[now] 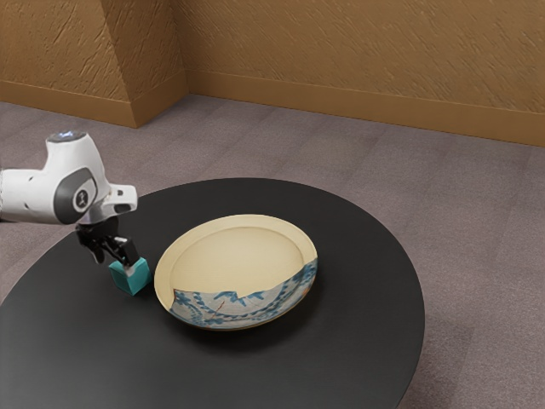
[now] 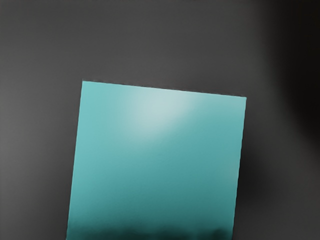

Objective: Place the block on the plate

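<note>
The teal block (image 1: 130,279) lies just under the tool (image 1: 115,262), whose fingers stand apart

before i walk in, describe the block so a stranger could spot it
On the round black table, find the wide cream plate with blue patterning. Beside it, toward the exterior view's left, below the black pincer, is the block: a plain teal cube, neither round nor patterned.

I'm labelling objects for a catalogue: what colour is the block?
Teal; the block shows this best in the wrist view.
</note>
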{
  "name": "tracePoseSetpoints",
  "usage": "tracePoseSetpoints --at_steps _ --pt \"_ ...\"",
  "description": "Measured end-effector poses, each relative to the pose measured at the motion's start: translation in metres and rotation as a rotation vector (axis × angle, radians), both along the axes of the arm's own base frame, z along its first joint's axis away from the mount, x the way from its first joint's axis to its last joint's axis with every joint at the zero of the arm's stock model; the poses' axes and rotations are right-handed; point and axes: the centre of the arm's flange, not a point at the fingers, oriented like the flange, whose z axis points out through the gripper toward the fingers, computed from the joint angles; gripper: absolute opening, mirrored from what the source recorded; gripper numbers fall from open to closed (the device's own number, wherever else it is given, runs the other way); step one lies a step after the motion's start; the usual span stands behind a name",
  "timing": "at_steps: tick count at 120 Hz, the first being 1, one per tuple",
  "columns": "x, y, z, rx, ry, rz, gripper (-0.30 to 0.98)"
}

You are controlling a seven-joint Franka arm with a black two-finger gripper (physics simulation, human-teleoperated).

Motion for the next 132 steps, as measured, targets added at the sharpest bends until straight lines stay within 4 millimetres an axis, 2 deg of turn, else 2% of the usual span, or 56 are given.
tracePoseSetpoints --at_steps 40,82,100,120,132 --pt "0.008 0.002 -0.020 0.010 -0.020 -0.016 0.66" --pt "0.016 0.001 -0.031 0.016 -0.037 -0.025 0.45" --pt "0.018 0.000 -0.034 0.017 -0.037 -0.028 0.43" --pt "0.021 0.002 -0.025 0.023 -0.055 -0.025 0.40" --pt "0.023 0.000 0.007 0.036 -0.100 -0.025 0.39"
